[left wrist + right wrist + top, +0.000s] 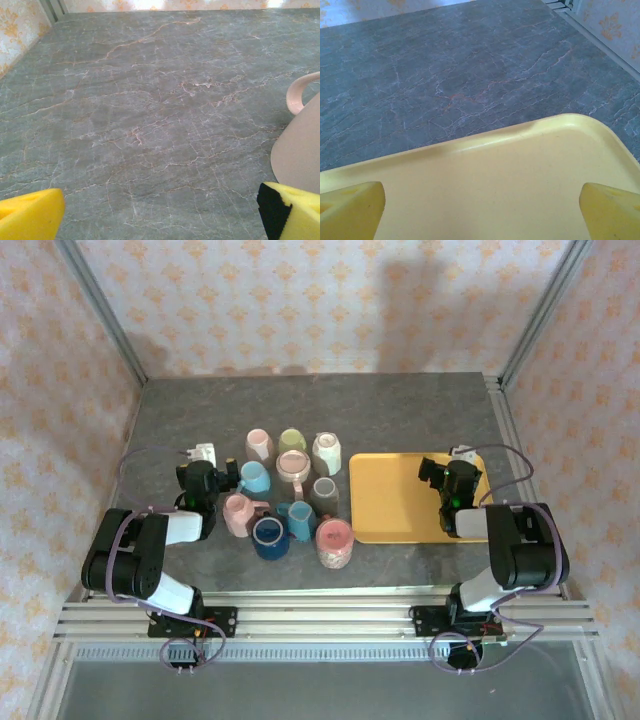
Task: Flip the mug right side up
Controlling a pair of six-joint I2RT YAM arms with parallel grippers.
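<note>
Yellow-padded left fingers [30, 215] stand wide above the grey marbled counter [150, 100], with a pale pink ceramic mug [300, 150] at the frame's right edge, seemingly rim-down. Equally wide, the right fingers [350, 210] hover over the yellow plastic tray [495, 175], which sits right of the cluster of coloured mugs [298, 518].

No readable text or labels anywhere here

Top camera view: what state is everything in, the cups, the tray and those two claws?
Dark blue ceramic mug: upright, mouth up.
Speckled pink mug: upright, mouth up.
Other mugs: orientation unclear.
Yellow rectangular tray: flat, holding no mugs.
Left gripper: open.
Right gripper: open.
</note>
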